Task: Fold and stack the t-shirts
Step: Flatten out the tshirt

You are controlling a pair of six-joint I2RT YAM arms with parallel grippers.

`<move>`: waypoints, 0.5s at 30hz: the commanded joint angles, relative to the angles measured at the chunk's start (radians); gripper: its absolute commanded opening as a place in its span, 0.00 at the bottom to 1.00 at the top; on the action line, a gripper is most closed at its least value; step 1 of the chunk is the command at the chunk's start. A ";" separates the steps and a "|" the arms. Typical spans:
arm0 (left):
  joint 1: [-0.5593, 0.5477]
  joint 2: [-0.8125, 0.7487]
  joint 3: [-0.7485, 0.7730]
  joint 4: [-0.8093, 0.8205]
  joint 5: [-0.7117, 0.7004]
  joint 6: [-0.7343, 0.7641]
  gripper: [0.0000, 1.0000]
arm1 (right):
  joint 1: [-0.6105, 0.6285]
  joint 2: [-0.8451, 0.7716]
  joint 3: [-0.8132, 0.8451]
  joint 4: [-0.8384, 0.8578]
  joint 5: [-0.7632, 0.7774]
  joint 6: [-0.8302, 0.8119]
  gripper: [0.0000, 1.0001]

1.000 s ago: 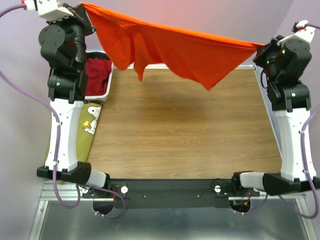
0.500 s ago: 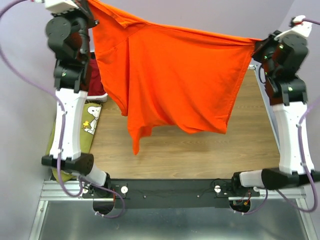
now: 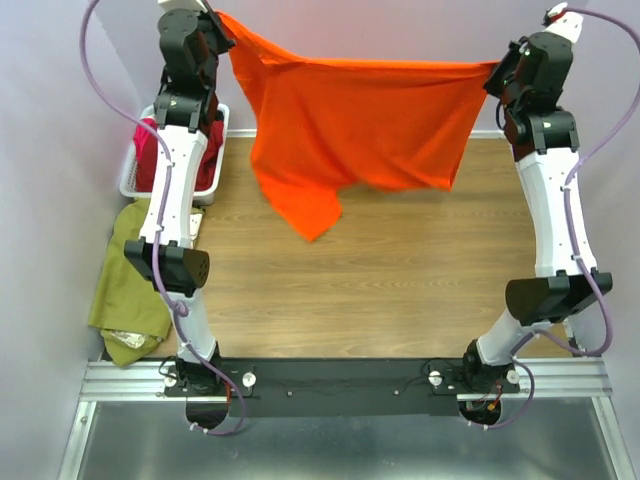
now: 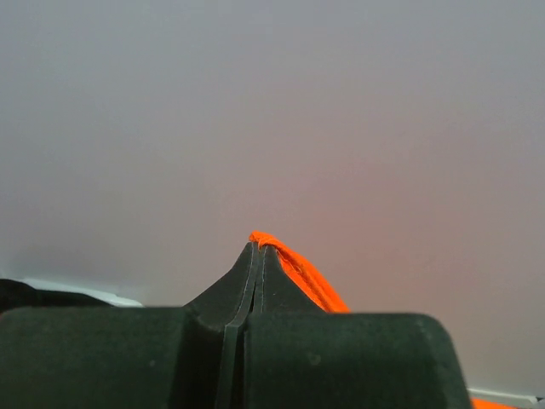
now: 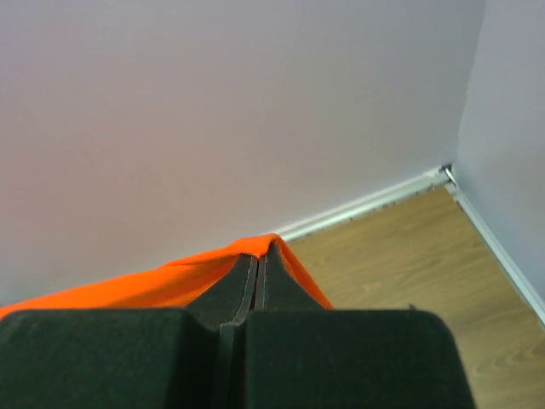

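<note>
Left gripper [image 3: 218,22] and right gripper [image 3: 497,75], both raised high at the far side, are each clamped on an upper corner of the orange t-shirt [image 3: 350,120], which hangs spread between them above the wooden table [image 3: 380,280]. Near left, an olive green t-shirt [image 3: 125,290] lies crumpled beside the table's edge. Farther back, a white slatted basket [image 3: 128,185] holds a dark red t-shirt [image 3: 148,150]. Compared with a second ago, the left gripper is lower and the cloth hangs flatter. Its fabric looks smooth, with one pointed lower flap drooping on the left.
</note>
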 commanded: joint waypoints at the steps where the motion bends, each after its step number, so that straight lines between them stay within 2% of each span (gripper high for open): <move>1: 0.022 -0.169 0.008 0.121 0.021 0.013 0.00 | -0.014 -0.076 0.033 0.071 0.050 -0.033 0.01; 6: 0.027 -0.249 -0.055 0.111 0.036 0.039 0.00 | -0.015 -0.165 -0.060 0.094 0.047 -0.045 0.01; 9: 0.027 -0.325 -0.189 0.082 0.067 0.044 0.00 | -0.015 -0.214 -0.221 0.094 0.026 -0.034 0.01; 10: 0.027 -0.347 -0.239 0.071 0.073 0.041 0.00 | -0.015 -0.246 -0.328 0.092 0.021 -0.025 0.01; 11: 0.027 -0.392 -0.362 0.060 0.082 0.042 0.00 | -0.014 -0.265 -0.400 0.092 0.017 -0.017 0.01; 13: 0.026 -0.445 -0.510 0.025 0.092 0.032 0.00 | -0.014 -0.297 -0.523 0.086 -0.008 0.010 0.01; 14: 0.026 -0.498 -0.678 0.013 0.093 0.015 0.00 | -0.014 -0.323 -0.648 0.078 -0.018 0.022 0.01; 15: 0.026 -0.525 -0.764 -0.006 0.101 -0.005 0.00 | -0.014 -0.331 -0.701 0.059 -0.044 0.036 0.01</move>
